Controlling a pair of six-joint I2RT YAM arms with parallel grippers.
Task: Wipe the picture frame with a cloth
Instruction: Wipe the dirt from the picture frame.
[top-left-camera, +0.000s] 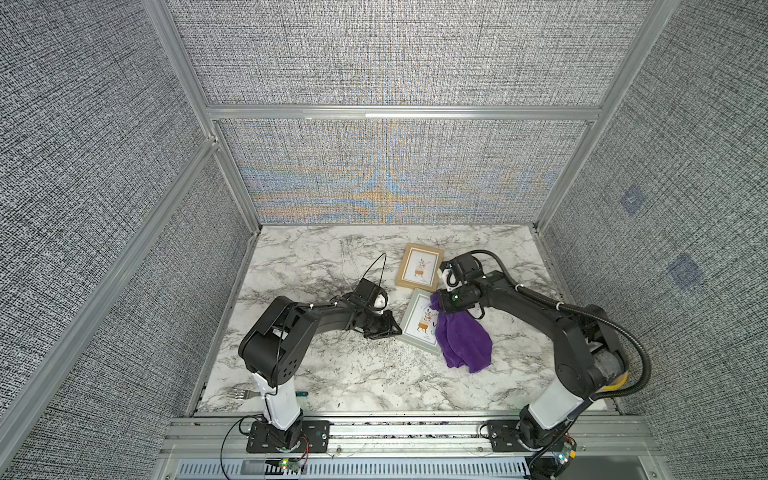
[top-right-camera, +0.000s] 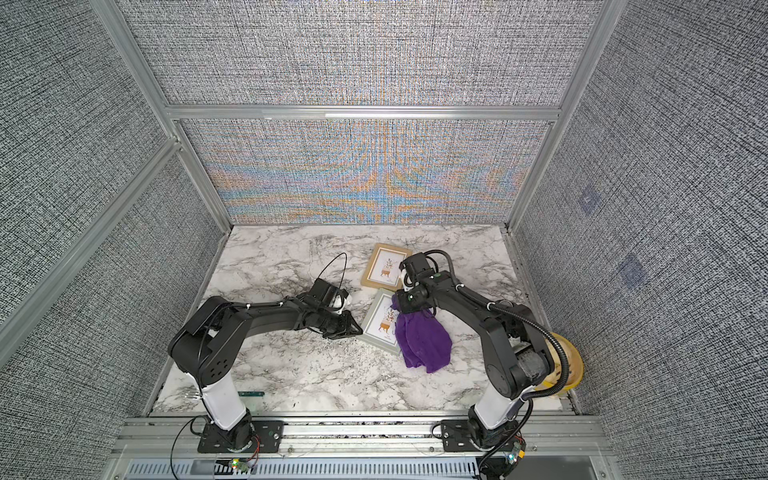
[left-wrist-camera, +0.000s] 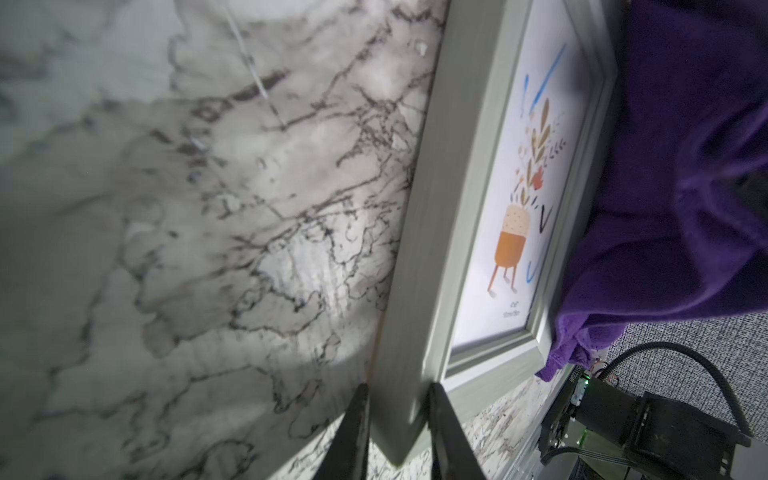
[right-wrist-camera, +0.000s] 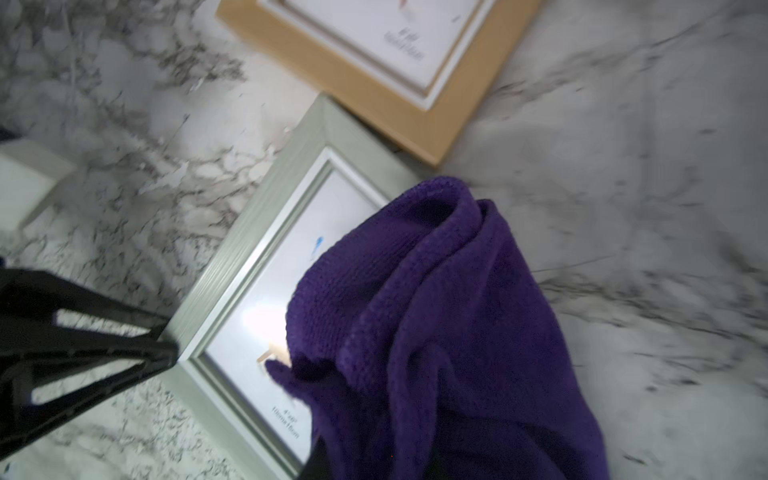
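**Purple Cloth on the Grey Frame**

A fork (top-left-camera: 243, 392) lies well apart from the grey picture frame (top-left-camera: 419, 322). It is much nearer the robot and off to the left. The white marble counter (top-left-camera: 353, 374) carries them all.

The cloth (top-left-camera: 467, 343) is deep purple and soft. Its low end lies in a heap on the counter, just beside the grey picture frame's right edge. Its top end goes up over that edge. It hides part of the picture of a plant in a pot.

The right claw (top-left-camera: 436, 302) is above the grey picture frame's far right part. It is clenched on the top of the cloth, which hangs down from it in folds.

The left claw (left-wrist-camera: 397, 399) is at the grey picture frame's left edge. It pinches the rim, with one finger on each side.

The tan picture frame (top-left-camera: 419, 267) lies just past the grey picture frame's far corner, very close. I cannot tell if they touch.
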